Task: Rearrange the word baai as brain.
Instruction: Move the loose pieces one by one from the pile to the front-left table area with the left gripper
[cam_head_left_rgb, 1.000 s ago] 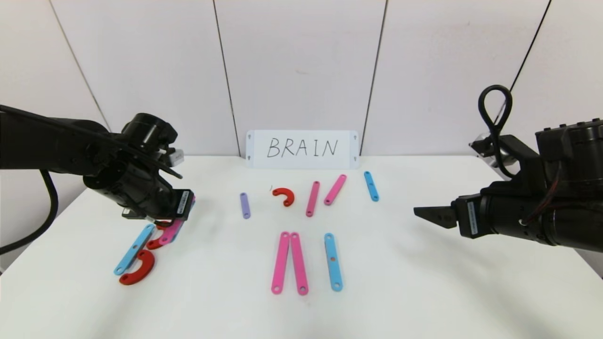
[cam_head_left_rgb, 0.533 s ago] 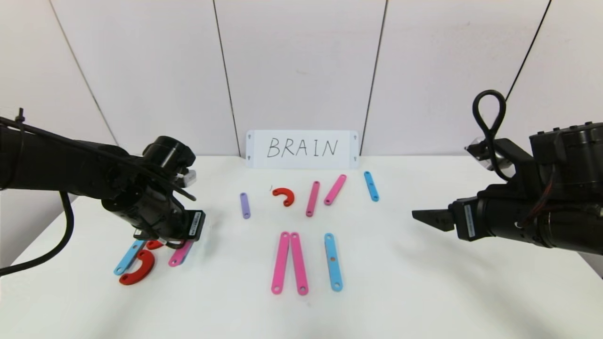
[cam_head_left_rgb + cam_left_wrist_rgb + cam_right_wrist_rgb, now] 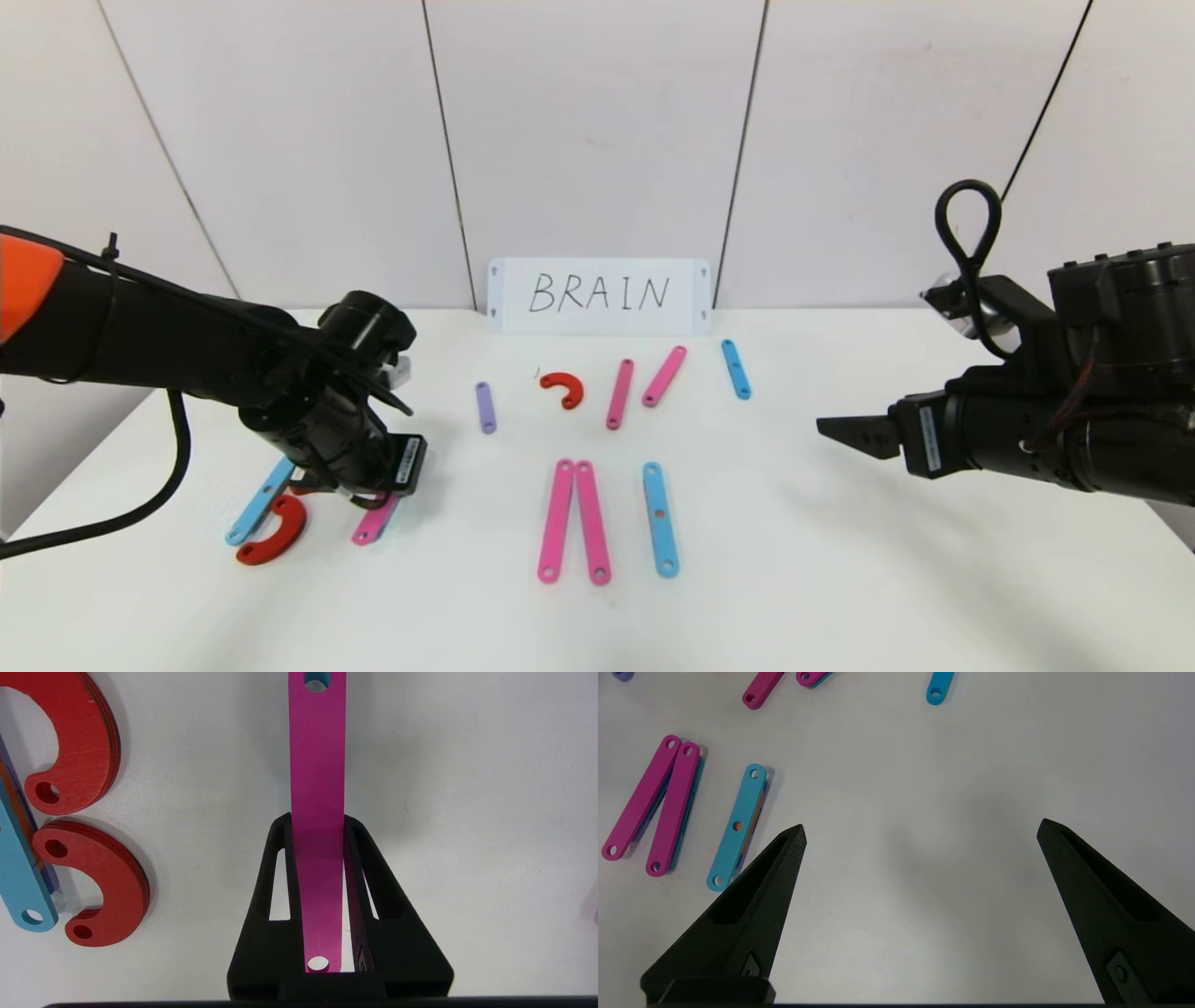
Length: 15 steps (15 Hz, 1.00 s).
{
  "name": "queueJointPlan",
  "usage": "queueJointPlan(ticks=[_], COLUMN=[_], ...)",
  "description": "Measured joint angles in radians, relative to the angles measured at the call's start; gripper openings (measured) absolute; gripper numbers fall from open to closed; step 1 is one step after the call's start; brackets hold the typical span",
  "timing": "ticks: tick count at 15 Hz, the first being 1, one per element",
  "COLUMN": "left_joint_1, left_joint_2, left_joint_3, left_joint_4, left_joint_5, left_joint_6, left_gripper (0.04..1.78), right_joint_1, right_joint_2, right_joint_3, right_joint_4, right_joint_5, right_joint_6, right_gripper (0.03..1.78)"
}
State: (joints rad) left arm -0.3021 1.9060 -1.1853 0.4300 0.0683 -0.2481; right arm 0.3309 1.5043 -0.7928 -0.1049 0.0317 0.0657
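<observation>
While the left gripper point(image 3: 317, 826) hangs near the tabletop's point(image 3: 840, 579) left edge, its jaws pinch a pink strip point(image 3: 317, 788). Over the right edge, the right gripper point(image 3: 920, 830) hovers with jaws spread.

Looks like a robotics lab or test cell. White worktop point(image 3: 840, 579) backed by plain white wall panels point(image 3: 588, 140) with dark seams. Propped at 12 o'clock against the wall, a white card point(image 3: 599, 296) handwritten BRAIN. Black robot arms with loose cabling at 9 point(image 3: 187, 364) and 3 o'clock point(image 3: 1055, 420).
</observation>
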Motion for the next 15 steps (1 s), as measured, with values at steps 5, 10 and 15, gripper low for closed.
queueJointPlan(ticks=[5,10,15], left_joint_1=[-0.01,-0.017,-0.018], left_joint_2=[0.01,0.013,0.014], left_joint_3=[0.001,0.007,0.006], left_joint_4=[0.014,0.019,0.019], left_joint_5=[-0.001,-0.002,-0.004], left_joint_6=[-0.027,-0.033,-0.036], left_gripper=[0.3,0.32,0.8], right_joint_1=[0.0,0.0,0.0], right_joint_2=[0.002,0.003,0.003], right_joint_3=[0.0,0.0,0.0], right_joint_4=[0.0,0.0,0.0], right_joint_5=[0.0,0.0,0.0], right_joint_6=[0.0,0.0,0.001], right_gripper=[1.73,1.73,1.73])
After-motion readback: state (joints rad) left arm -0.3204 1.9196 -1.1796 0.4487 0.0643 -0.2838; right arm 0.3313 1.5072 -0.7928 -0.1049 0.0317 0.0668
